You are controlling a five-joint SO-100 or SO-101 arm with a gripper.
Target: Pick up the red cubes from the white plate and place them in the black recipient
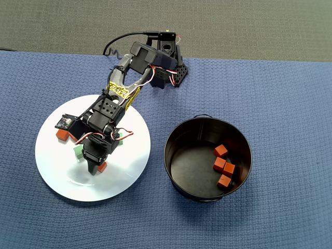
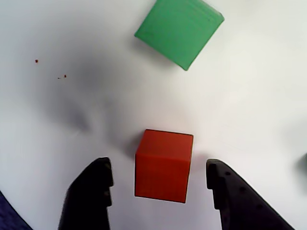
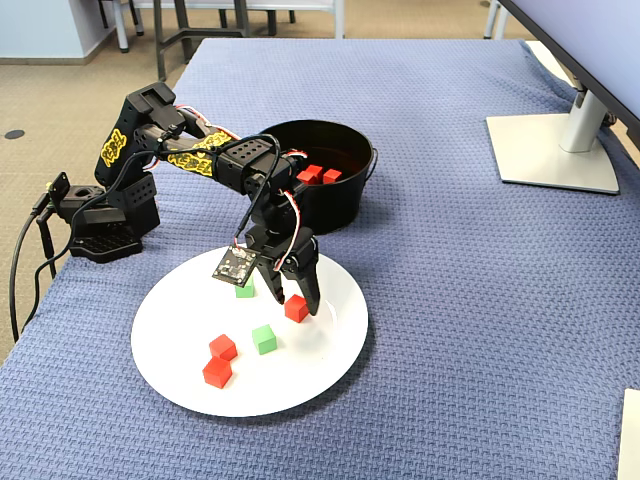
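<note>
One red cube point(image 2: 163, 165) lies on the white plate point(image 2: 249, 105) between the parted fingers of the gripper point(image 2: 159, 184), left finger point(image 2: 91, 189) and right finger point(image 2: 230, 194) each clear of its side faces (no contact visible in the wrist view). The cube looks light, rigid and matte, so closing squarely on its two opposite side faces should hold it without slip. The black pot point(image 1: 179, 137) stands right of the plate in the overhead view.

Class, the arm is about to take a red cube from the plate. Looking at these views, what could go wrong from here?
1. The tool is open around the red cube, which sits slightly turned; closing may twist or squirt it out.
2. A green cube lies close ahead; pushing forward could knock it.
3. The white plate is glossy, so cubes may slide.
</note>
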